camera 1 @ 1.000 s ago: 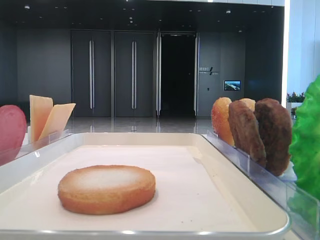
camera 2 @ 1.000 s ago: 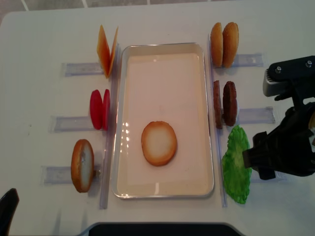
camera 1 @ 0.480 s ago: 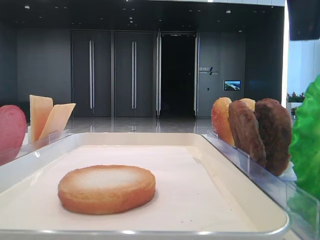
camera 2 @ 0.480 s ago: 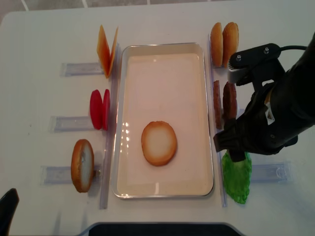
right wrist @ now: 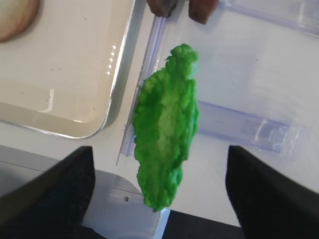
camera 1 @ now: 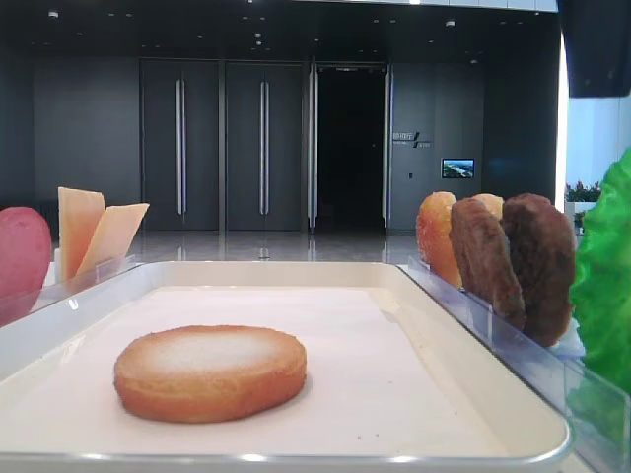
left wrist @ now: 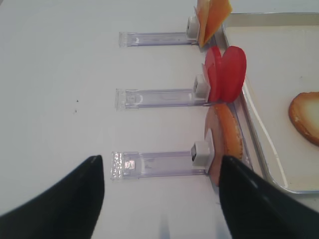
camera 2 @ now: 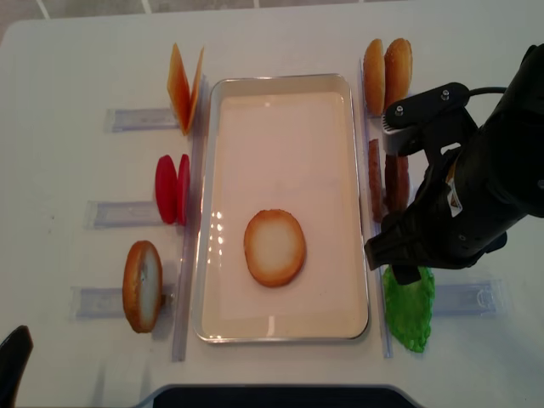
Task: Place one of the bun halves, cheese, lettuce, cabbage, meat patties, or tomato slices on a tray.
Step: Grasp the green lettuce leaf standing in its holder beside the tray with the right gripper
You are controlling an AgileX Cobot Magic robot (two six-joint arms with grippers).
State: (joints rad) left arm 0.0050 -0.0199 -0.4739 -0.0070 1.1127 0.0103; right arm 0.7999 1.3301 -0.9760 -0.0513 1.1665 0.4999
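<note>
Hovering wide-jawed, the right end effector straddles the lettuce.

4 bun halves are showing: 1 lying flat in the tray, 1 standing on edge at the near left, and 2 standing together at the far right. 2 cheese slices are leaning together, 2 tomato slices are standing side by side, and 2 meat patties are standing in a pair. 1 lettuce leaf is standing on edge in its holder. 1 tray is sitting in the middle.
</note>
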